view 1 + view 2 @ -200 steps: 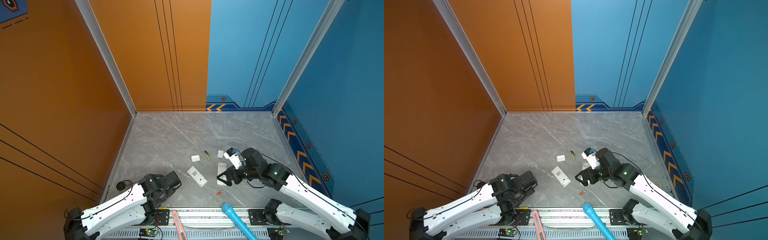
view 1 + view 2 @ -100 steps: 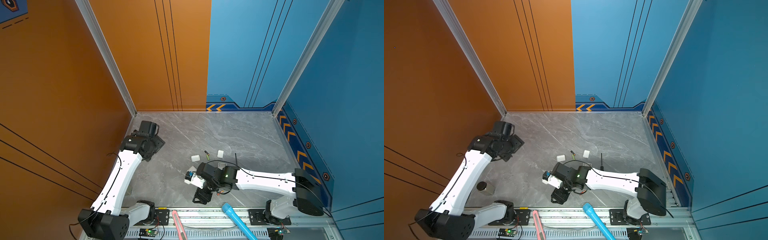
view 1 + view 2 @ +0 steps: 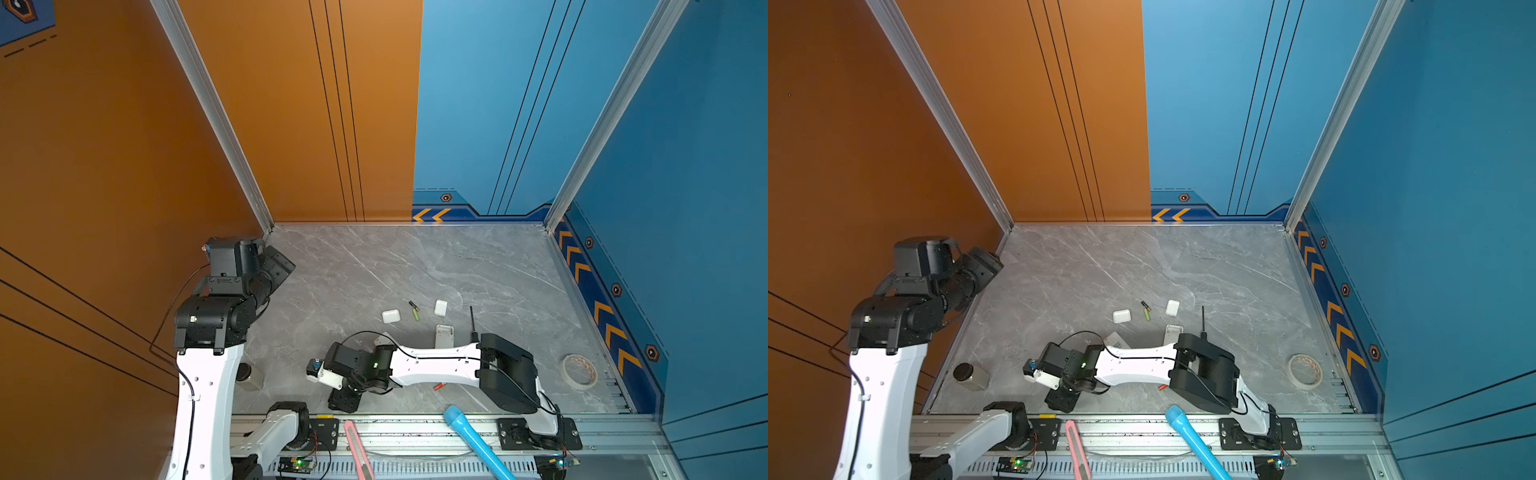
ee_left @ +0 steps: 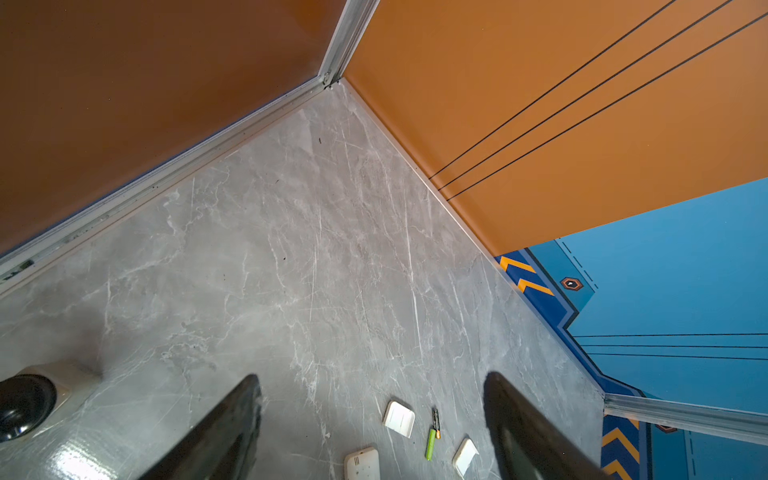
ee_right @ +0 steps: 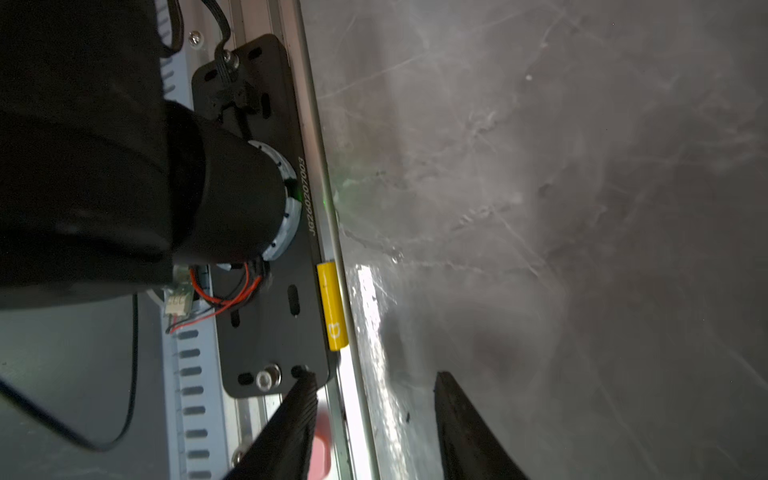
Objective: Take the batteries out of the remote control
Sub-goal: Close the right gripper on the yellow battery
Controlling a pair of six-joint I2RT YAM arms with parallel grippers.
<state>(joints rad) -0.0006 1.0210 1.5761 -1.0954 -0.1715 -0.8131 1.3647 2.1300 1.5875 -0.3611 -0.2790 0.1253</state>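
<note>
**Desk:** How far along are you?

**Operator:** Most of the way, I think. I count all four batteries outside the remotes. The green battery (image 3: 416,314) and the black-and-green battery (image 3: 412,306) lie end to end, touching or nearly so, on the grey tabletop (image 3: 374,266). They sit between a white battery cover (image 3: 390,316) and a second cover (image 3: 440,307). The red-orange battery (image 3: 438,386) lies nearer the front, just beside my right arm (image 3: 436,365).

**Desk:** And the fourth?

**Operator:** That's the awkward one. The yellow battery (image 5: 332,305) looks to be off the tabletop. It lies lengthwise along the front rail (image 5: 328,187), right against the black mounting plate (image 5: 266,332).

**Desk:** What are your grippers doing?

**Operator:** My right gripper (image 5: 376,376) hangs low at that front edge and points along the rail toward the yellow one. Its fingers are partly apart with nothing between them. My left gripper (image 4: 372,378) is raised near the back-left corner, well away from everything, with its fingers spread wide and empty.

**Desk:** So what's left?

**Operator:** The white remote (image 3: 444,336) and the other remote (image 3: 381,338) are half hidden under my right arm. From here I can't tell whether either bay holds anything. With both covers off and four cells lying loose, I judge the unloading itself done. The one loose end I see is getting the yellow battery out of the rail.
</note>
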